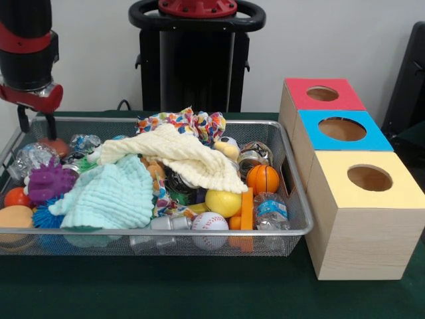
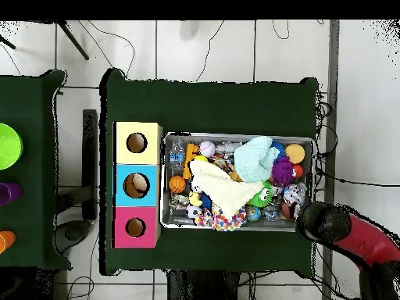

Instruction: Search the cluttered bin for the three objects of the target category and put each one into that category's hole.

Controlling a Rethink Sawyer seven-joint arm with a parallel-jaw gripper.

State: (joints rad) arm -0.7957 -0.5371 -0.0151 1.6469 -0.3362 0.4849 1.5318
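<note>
The silver wire-mesh basket [image 1: 199, 232] is full of toys and cloths; it also shows in the overhead view [image 2: 234, 134]. One clear water bottle with a blue label [image 1: 271, 210] lies at the near right corner, also seen in the overhead view [image 2: 176, 153]. A second clear crinkly bottle [image 1: 30, 158] lies at the left end, and a third clear crinkly thing [image 1: 83, 143] lies just right of the gripper. My gripper [image 1: 36, 129] hangs over the far left corner, its fingers apart and empty. In the overhead view the arm's head [image 2: 319, 220] covers it.
Three wooden boxes with round holes stand right of the basket: red top [image 1: 323, 94], blue top [image 1: 342, 128], yellow top [image 1: 369, 177]. A cream cloth [image 1: 179, 156], a mint cloth [image 1: 109, 196], shiny cans [image 1: 252, 156], balls and a purple toy [image 1: 50, 181] cover the bin.
</note>
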